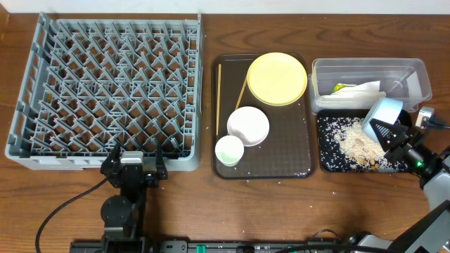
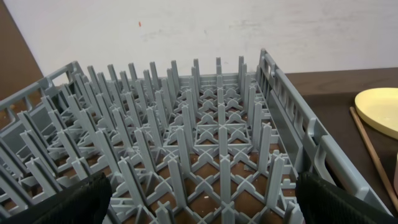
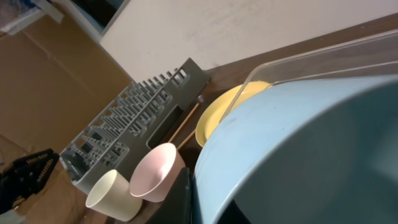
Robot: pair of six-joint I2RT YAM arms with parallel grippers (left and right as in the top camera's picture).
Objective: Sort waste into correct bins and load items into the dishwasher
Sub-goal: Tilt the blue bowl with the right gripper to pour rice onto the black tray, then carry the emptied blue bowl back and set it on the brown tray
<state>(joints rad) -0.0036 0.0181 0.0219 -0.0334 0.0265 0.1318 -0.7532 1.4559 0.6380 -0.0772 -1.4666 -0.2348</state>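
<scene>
Light blue bowl (image 1: 383, 112) hangs tilted over black tray (image 1: 327, 160), right gripper (image 1: 391, 132) pinching its rim. Likely light, stiff, slick: grip the rim deep or it may swivel. Left gripper (image 1: 135, 158) fingers spread by dish rack (image 1: 105, 84).

Two bowls (image 1: 247, 126), two chopsticks (image 1: 219, 98), one plate (image 1: 277, 78), one cup (image 1: 228, 150).

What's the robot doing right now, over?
Right pincer shut on blue bowl, tipped over black tray, rice in it. Left pincer open by rack. Nothing blocking.
</scene>
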